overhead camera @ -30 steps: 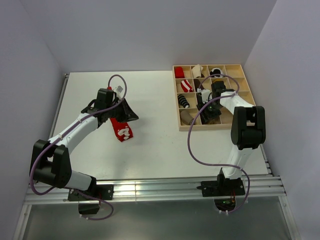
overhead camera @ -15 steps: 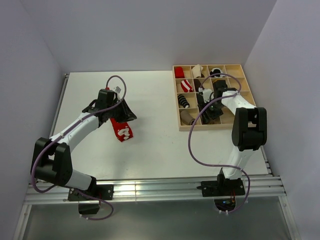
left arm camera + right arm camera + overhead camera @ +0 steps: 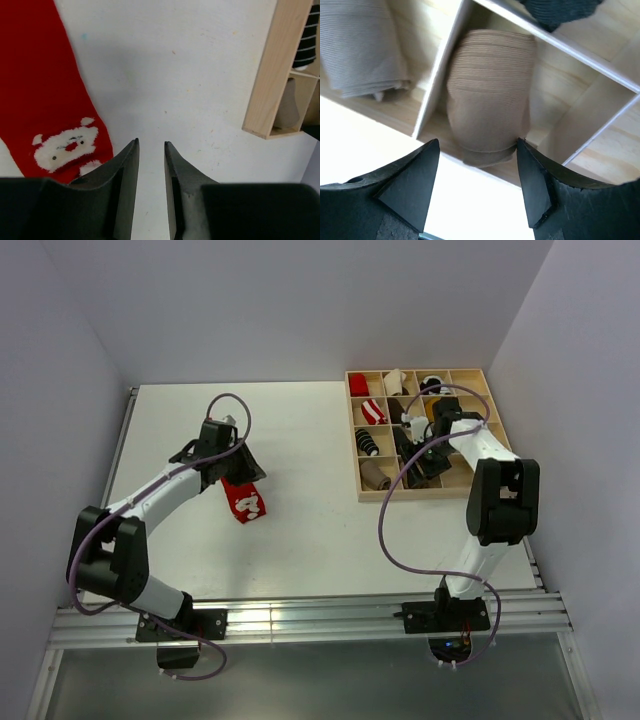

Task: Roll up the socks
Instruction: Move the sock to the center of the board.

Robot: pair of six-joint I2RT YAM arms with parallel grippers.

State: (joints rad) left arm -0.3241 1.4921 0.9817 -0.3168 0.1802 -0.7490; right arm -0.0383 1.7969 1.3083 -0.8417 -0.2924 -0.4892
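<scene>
Since a second ago, we see the left arm's wrist lowered slightly toward the red sock (image 3: 243, 500), which has not moved on the white table (image 3: 300, 430). The right arm's wrist has shifted a little to the right over the wooden tray (image 3: 355, 455).

From above, the arm's wrist hides the sock's far end, and the right arm covers the compartment it is working over. In the left wrist view, the sock is cut off at the top edge and behind the left finger.

The left gripper (image 3: 151, 146) has its jaws a narrow gap apart, with only bare table between them and the sock just to their left. The right gripper (image 3: 476, 142) has its jaws spread wide and grips nothing. The tan sock (image 3: 490, 90) lies in a front-row compartment, its near end between the fingertips. We cannot tell whether the right pad touches it.

The red sock is flat knit with a fluffy white bear face. The tan sock is finely ribbed and rolled into a blunt bundle. A second tan bundle (image 3: 362, 50) fills the next cell, behind thin pale wood dividers.
</scene>
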